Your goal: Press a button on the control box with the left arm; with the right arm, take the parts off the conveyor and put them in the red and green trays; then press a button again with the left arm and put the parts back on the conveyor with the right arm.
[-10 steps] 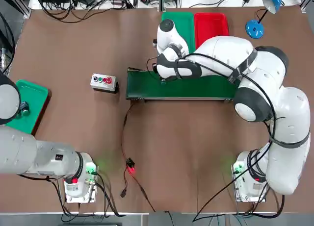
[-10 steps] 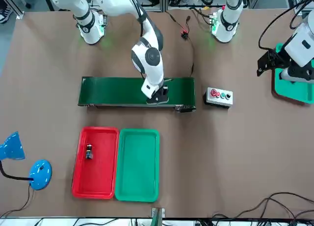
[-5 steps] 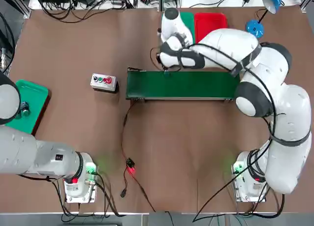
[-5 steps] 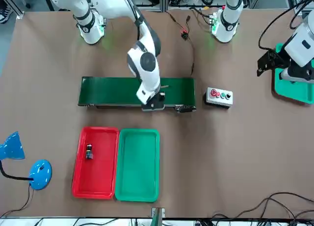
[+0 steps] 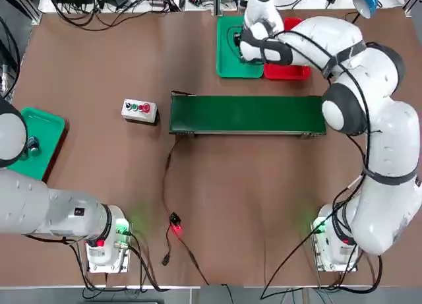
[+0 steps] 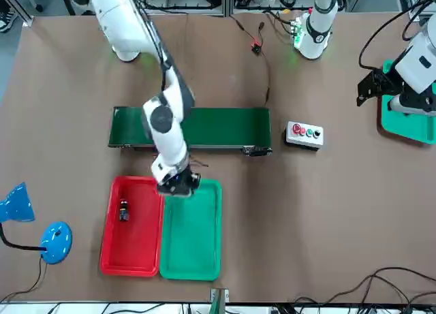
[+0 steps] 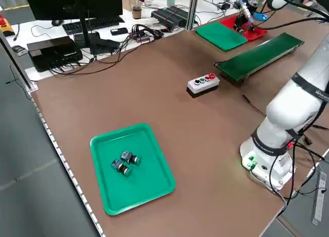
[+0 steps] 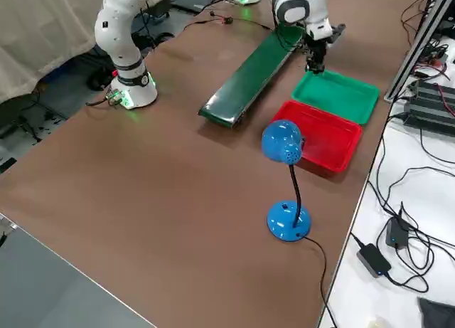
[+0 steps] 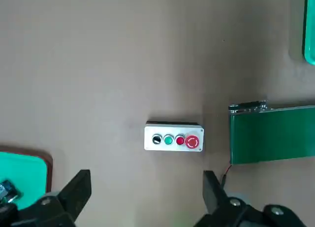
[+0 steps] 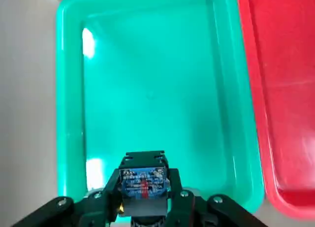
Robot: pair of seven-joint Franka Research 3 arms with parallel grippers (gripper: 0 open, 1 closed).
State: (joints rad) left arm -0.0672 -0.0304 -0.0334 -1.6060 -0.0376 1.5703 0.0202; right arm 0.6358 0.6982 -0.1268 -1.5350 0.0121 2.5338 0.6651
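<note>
My right gripper [image 10: 142, 197] is shut on a small black part [image 10: 143, 183] with a blue and red label. It hangs over the green tray [image 6: 194, 239], at the end near the conveyor [image 6: 225, 127], beside the red tray [image 6: 136, 239]. One small part [image 6: 123, 210] lies in the red tray. The control box [image 5: 139, 110], with its black, green and red buttons, stands off the conveyor's left end. My left gripper [image 9: 145, 187] is open, parked high at the table's left side, well short of the box [image 9: 173, 138].
A second green tray [image 7: 128, 170] holding two small parts sits on the table's left edge under the left arm. A blue desk lamp [image 6: 41, 232] stands beyond the red tray. A cable with a red light [image 5: 175, 225] runs from the conveyor toward the robot.
My right gripper has moved off the conveyor belt, away from the robot, to over the green tray, holding the part. The left arm has stayed still.
</note>
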